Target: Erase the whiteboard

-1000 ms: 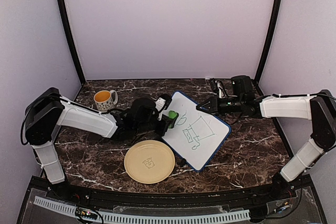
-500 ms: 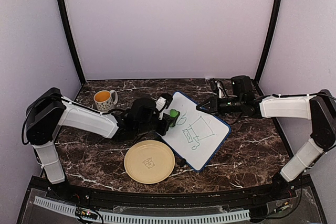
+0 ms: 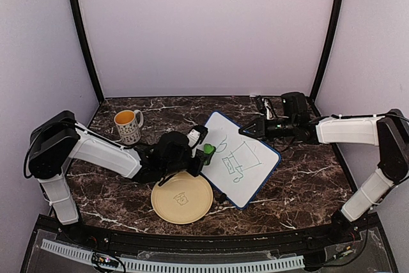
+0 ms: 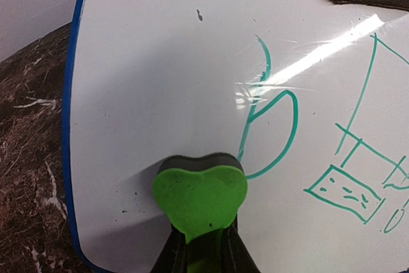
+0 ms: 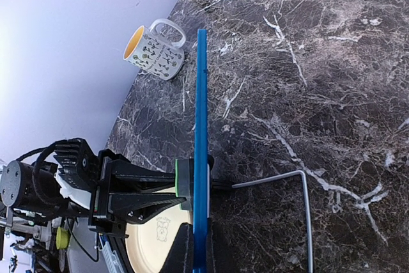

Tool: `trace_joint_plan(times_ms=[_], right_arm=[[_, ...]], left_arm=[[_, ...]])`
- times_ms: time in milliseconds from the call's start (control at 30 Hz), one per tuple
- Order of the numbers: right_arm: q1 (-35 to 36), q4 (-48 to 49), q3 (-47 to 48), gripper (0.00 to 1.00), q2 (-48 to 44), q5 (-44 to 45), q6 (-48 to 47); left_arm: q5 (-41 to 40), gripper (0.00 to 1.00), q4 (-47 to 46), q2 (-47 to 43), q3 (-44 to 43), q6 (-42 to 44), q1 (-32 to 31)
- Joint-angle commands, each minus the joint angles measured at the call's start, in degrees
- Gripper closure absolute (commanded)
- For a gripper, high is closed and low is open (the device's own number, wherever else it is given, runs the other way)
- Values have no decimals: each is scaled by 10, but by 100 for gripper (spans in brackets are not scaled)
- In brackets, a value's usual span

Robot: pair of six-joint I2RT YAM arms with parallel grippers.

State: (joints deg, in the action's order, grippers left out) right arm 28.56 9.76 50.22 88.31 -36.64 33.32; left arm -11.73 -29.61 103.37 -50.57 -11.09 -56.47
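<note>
The whiteboard (image 3: 253, 174), white with a blue frame, stands tilted and carries green marker doodles. My right gripper (image 3: 244, 132) is shut on its far top edge; in the right wrist view the board (image 5: 202, 113) shows edge-on between my fingers (image 5: 200, 250). My left gripper (image 3: 199, 153) is shut on a green heart-shaped eraser (image 3: 208, 149) pressed against the board's left part. In the left wrist view the eraser (image 4: 199, 197) sits on the board (image 4: 160, 75) just left of a leaf-like doodle (image 4: 275, 126), held by my left gripper (image 4: 203, 250).
A pale-yellow plate (image 3: 182, 197) lies in front of the board's left corner. An orange-lined mug (image 3: 128, 124) stands at the back left and also shows in the right wrist view (image 5: 156, 52). A thin wire stand (image 5: 300, 202) lies behind the board.
My left gripper has slid the eraser a little down the board toward the near edge. The right gripper and the board have not moved.
</note>
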Motion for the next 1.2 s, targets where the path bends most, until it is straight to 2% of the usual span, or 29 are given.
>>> trace_joint_plan(times_ms=[0, 200, 433, 667, 767, 933, 1033, 1167], right_arm=[[6, 2, -18, 100, 22, -6, -7], [6, 3, -20, 100, 22, -7, -7], [6, 3, -20, 100, 21, -7, -8], [5, 2, -17, 100, 22, -7, -9], [5, 3, -17, 100, 24, -8, -9], [5, 3, -16, 100, 25, -10, -11], [5, 0, -16, 100, 26, -10, -14], [5, -3, -15, 100, 23, -9, -18]], left_arm=[[5, 100, 28, 3, -49, 14, -9], [-23, 100, 62, 21, -121, 36, -2], [-19, 100, 83, 30, -151, 36, 23], [36, 100, 88, 16, -92, 29, 20], [41, 100, 86, 1, -48, 30, 9], [37, 100, 106, -3, -27, 29, -13], [41, 100, 121, 4, -46, 32, -16], [30, 100, 171, 24, -120, 47, -16]])
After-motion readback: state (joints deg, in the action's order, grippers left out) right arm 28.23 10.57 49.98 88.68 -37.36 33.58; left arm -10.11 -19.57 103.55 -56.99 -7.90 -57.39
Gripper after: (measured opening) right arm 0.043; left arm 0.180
